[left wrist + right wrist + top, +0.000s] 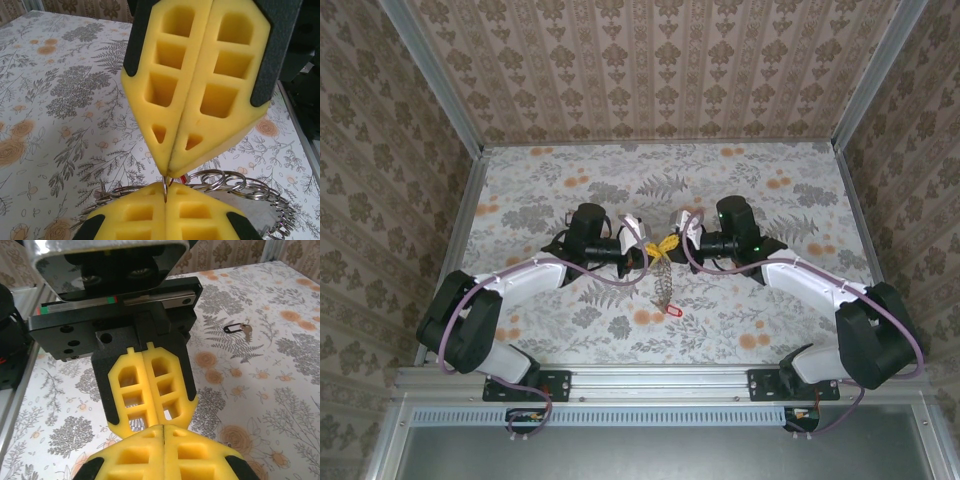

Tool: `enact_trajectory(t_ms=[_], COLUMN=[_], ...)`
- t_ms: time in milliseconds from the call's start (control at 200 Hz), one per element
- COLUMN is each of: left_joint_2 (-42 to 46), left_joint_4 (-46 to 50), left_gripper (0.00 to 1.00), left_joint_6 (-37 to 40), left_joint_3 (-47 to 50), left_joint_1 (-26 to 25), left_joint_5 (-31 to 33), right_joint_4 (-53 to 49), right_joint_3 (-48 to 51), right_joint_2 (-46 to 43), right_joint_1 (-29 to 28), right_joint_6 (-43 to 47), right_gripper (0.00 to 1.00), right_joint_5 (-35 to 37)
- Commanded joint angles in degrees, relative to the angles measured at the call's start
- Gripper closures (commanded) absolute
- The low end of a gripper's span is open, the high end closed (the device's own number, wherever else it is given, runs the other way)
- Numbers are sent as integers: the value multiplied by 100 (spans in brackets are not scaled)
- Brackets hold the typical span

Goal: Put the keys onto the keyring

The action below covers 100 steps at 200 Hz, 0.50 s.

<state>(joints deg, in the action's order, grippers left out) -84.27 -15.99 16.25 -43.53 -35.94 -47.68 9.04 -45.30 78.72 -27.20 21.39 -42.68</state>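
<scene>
Keyring (pixel 663 281) hung at the centre of the overhead frame, its small rings (pixel 665 292) trailing down to a red tag (pixel 673 310) over the bench (pixel 550 190). We saw the left tool (pixel 165 199) pinched tight on its thin wire, bottom centre of the left wrist frame. The right tool (pixel 169 170) met it tip to tip, pressed together too; what it gripped we could not tell. One black-headed key (pixel 239 329) lay apart, upper right of the right wrist frame.

Left gripper (pixel 152 422), right gripper (pixel 164 435) — both closed (key (pixel 239 328) beyond).

Floral-print table (pixel 535 180), damask-papered walls (pixel 660 70).
</scene>
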Motion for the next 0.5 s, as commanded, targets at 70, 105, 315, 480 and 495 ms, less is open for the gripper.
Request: enact_trajectory(t_ms=[70,105,315,480,495], left_joint_2=[163,174,174,168,166], left_joint_4=[-237,-238,-292,-273,-267], left_gripper=[100,100,100,100,100], left_joint_6=[-34,-22,-7,34,47], left_joint_3=[-90,-77,-7,2,7], left_joint_1=[-36,-36,-36,-36,-40], left_joint_5=[-296,-302,-300,-273,-274], right_joint_4=[90,99,42,47,30], right_joint_3=[-46,-11,48,23,3], right_joint_2=[9,-25,-104,-89,-81], right_joint_1=[-84,-84,-84,-46,-32], right_joint_6=[280,291,136,-162,-203], right_gripper=[100,100,100,100,100], right_joint_5=[1055,1178,1520,1582,1570])
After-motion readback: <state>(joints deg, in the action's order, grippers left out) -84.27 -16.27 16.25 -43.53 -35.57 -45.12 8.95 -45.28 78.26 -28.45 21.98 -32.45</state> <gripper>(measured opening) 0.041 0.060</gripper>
